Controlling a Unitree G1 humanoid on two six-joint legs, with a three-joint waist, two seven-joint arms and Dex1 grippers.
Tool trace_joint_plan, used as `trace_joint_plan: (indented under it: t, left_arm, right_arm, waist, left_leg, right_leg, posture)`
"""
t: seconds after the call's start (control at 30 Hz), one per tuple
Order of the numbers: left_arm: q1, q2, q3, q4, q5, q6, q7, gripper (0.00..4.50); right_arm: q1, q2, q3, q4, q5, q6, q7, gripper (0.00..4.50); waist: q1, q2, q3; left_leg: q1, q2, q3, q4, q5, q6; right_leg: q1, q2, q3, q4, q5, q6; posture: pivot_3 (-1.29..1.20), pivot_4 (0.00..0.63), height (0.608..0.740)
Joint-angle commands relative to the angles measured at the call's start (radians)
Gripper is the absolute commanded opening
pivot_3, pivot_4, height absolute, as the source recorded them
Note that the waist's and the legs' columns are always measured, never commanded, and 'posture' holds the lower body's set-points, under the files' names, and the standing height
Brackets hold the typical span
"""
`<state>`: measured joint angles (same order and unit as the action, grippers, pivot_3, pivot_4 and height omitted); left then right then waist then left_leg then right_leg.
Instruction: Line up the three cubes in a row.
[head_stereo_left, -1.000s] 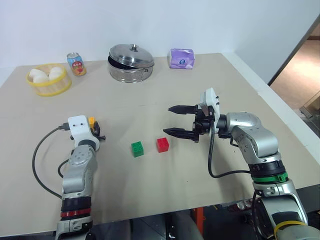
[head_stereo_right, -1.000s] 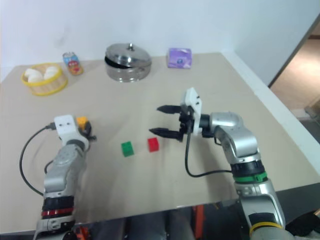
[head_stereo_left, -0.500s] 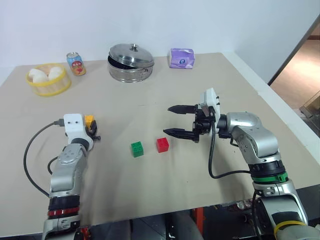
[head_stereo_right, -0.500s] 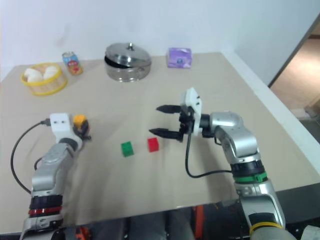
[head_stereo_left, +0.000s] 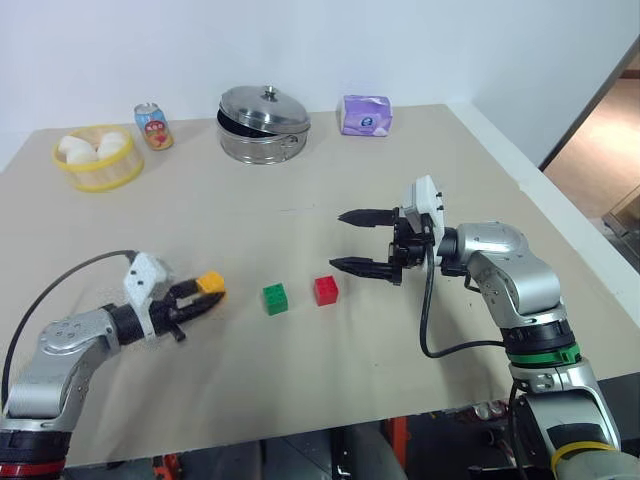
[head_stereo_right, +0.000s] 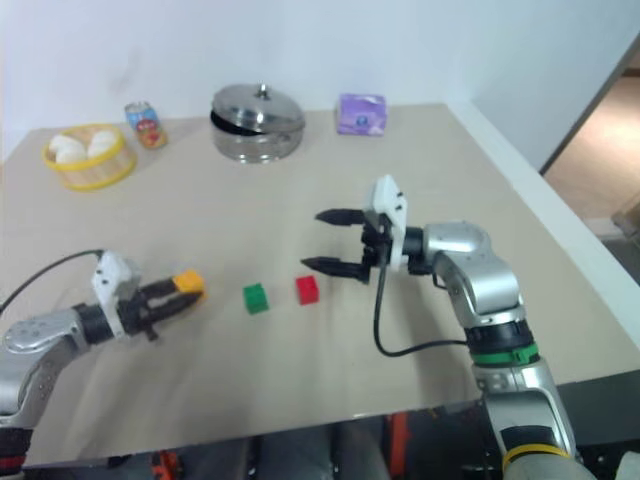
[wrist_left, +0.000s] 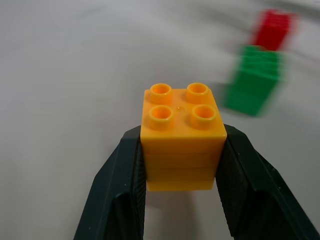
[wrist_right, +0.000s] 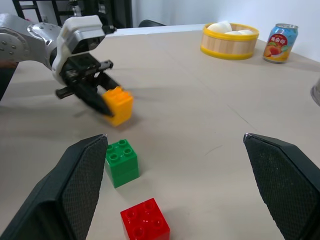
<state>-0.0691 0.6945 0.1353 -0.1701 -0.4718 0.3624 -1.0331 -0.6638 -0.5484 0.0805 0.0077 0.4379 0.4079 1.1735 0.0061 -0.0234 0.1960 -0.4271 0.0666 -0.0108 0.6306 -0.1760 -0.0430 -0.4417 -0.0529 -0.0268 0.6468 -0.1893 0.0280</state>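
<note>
Now carrying | left gripper (head_stereo_left: 205, 296) pinching small yellow studded plastic block (wrist_left: 182, 135) | right gripper (head_stereo_left: 362, 241) spread, idle | set down just beside green studded block (head_stereo_left: 275, 298), opposite red studded block (head_stereo_left: 325, 290), faces aligned.

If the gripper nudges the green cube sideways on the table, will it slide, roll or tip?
The green cube probably slides rather than rolls: it has flat sides and sits flat on the table. Tipping seems unlikely, since it looks about as wide as tall. It appears to be stiff, light plastic like the yellow cube, which keeps its shape in the left gripper.
</note>
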Motion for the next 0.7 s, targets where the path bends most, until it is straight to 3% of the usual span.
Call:
trace_joint_plan:
  t: [0.03, 0.33, 0.7]
  left_arm:
    - [-0.026, 0.046, -0.041, 0.007, -0.005, -0.032, -0.109, 1.32]
    - [-0.154, 0.049, -0.076, 0.2, 0.035, -0.114, -0.215, 1.32]
    - [-0.158, 0.058, -0.096, 0.216, 0.061, -0.175, -0.282, 1.32]
  right_arm:
    - [-0.015, -0.013, -0.008, -0.026, 0.003, -0.011, 0.007, 4.5]
    - [-0.006, -0.036, -0.017, -0.054, 0.01, 0.006, 0.006, 4.5]
    - [0.003, -0.065, -0.023, -0.071, 0.018, 0.021, 0.007, 4.5]
  waist:
    - [0.0, 0.0, 0.0]
    - [0.0, 0.0, 0.0]
    - [0.0, 0.0, 0.0]
  left_leg:
    - [0.0, 0.0, 0.0, 0.0, 0.0, 0.0]
    - [0.0, 0.0, 0.0, -0.002, 0.0, 0.0]
    - [0.0, 0.0, 0.0, -0.004, 0.0, 0.0]
  right_leg:
    - [0.0, 0.0, 0.0, 0.0, 0.0, 0.0]
    - [-0.001, 0.001, 0.0, 0.0, -0.001, 0.0]
    - [-0.001, 0.001, 0.0, 0.0, -0.002, 0.0]
  posture:
    - [0.0, 0.15, 0.74]
    - [0.0, 0.15, 0.74]
    - [0.0, 0.15, 0.74]
